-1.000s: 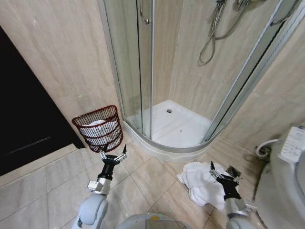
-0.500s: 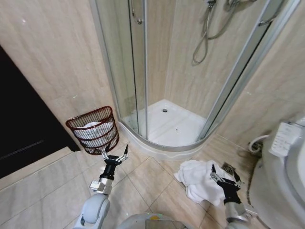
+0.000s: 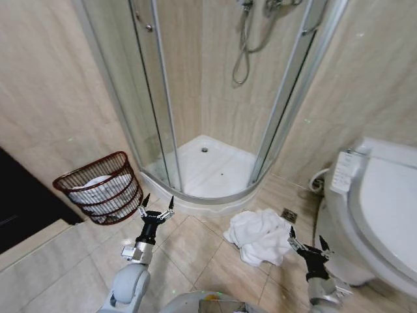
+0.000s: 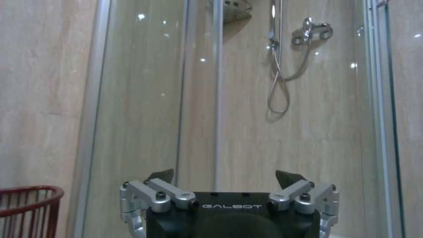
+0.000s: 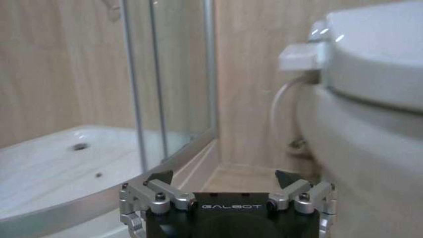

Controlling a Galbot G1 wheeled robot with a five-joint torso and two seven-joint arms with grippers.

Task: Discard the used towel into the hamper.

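Observation:
A crumpled white towel lies on the floor tiles between the shower base and the toilet. The hamper, a dark red-brown slatted basket with something white inside, stands at the left against the wall; its rim also edges into the left wrist view. My left gripper is open, raised in front of me just right of the hamper. My right gripper is open too, close to the towel's right side and holding nothing.
A corner shower cabin with glass doors and a white tray stands straight ahead. A white toilet fills the right side, close to my right arm. A floor drain sits near the towel. A dark doorway is at the left.
The whole picture has shifted left, so the camera has turned right. The toilet has come further into view and the hamper now sits nearer the left edge. Both grippers keep their pose.

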